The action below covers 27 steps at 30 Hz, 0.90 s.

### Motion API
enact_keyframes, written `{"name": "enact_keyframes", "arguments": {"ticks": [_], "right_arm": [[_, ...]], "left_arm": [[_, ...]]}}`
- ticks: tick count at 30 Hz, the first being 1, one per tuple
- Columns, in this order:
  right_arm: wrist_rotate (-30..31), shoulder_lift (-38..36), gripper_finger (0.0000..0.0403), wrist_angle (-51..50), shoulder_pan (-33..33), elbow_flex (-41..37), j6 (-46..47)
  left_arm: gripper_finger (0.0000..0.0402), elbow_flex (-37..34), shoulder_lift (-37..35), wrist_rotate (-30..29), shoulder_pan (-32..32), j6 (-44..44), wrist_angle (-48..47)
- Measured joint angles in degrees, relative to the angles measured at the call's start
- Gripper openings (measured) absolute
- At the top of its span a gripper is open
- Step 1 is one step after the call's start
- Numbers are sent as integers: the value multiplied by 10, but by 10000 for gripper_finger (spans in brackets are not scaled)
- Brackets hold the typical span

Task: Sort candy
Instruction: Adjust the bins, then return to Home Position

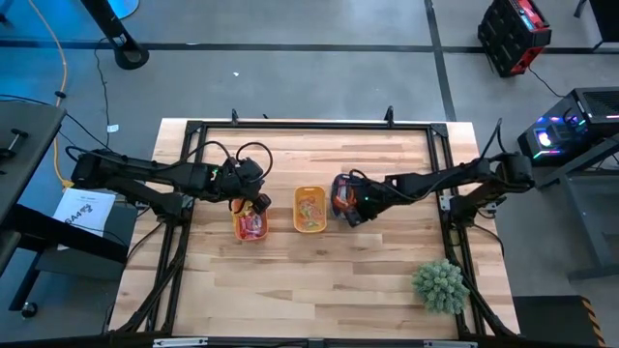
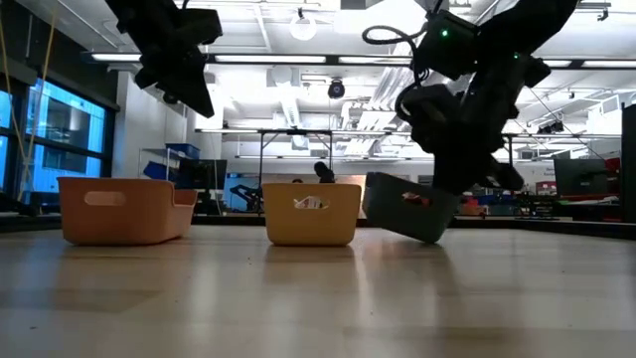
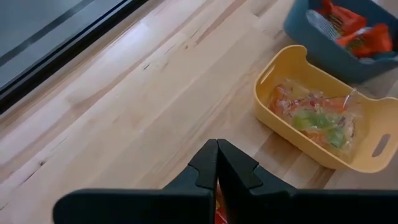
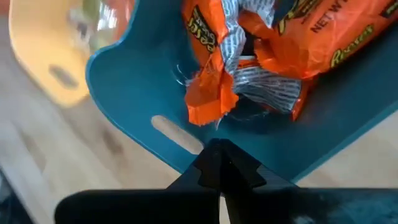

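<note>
The teal tray point(image 2: 407, 206) holds orange-wrapped candy point(image 4: 249, 56) and stands tilted on the table's right half. My right gripper point(image 4: 221, 163) is shut at its rim. The yellow tray point(image 1: 309, 210) sits mid-table on its flat bottom and holds pale, green and orange sweets point(image 3: 314, 115). The orange tray point(image 1: 250, 224) to its left holds red sweets. My left gripper point(image 3: 217, 167) hovers shut above the orange tray, well clear of the table point(image 2: 184, 85), with nothing between its tips. My right gripper meets the teal tray at the rim of one end wall point(image 4: 205, 146), beside the handle slot point(image 4: 177, 134), coming down from above on a slant. Whether the wall lies between the fingers is hidden by the fingers. The tray tilts, one end raised, its lower corner point(image 2: 429, 239) at the table.
A spiky green plant ball point(image 1: 440, 285) stands near the table's near right corner. A black frame point(image 1: 290, 126) runs along the table's far and side edges. Bare wood point(image 1: 309, 290) lies in front of the three trays.
</note>
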Motion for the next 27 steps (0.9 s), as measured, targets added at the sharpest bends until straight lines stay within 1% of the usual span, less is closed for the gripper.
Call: {"name": "enact_keyframes", "arguments": {"ticks": [5,9,14,18,20,23,25,27], "right_arm": [[-35,-2,0,-10,26,0,1],[-35,-15,0,-8,38,0,16],[16,-49,0,-5,35,0,20],[56,-88,0,4,20,0,15],[64,-110,0,9,14,0,15],[69,-141,0,22,7,0,9],[69,-162,0,42,4,0,0],[74,-183,0,69,2,0,-6]], "left_arm": [[0,0,0,0,0,0,0],[0,0,0,1,0,1,0],[0,0,-12,1,0,25,-1],[0,-2,-45,-11,-6,20,13],[0,-26,-76,-31,-24,21,77],[0,-103,-134,-41,-58,27,232],[0,-169,-173,-24,-74,31,341],[0,-238,-209,12,-77,32,443]]}}
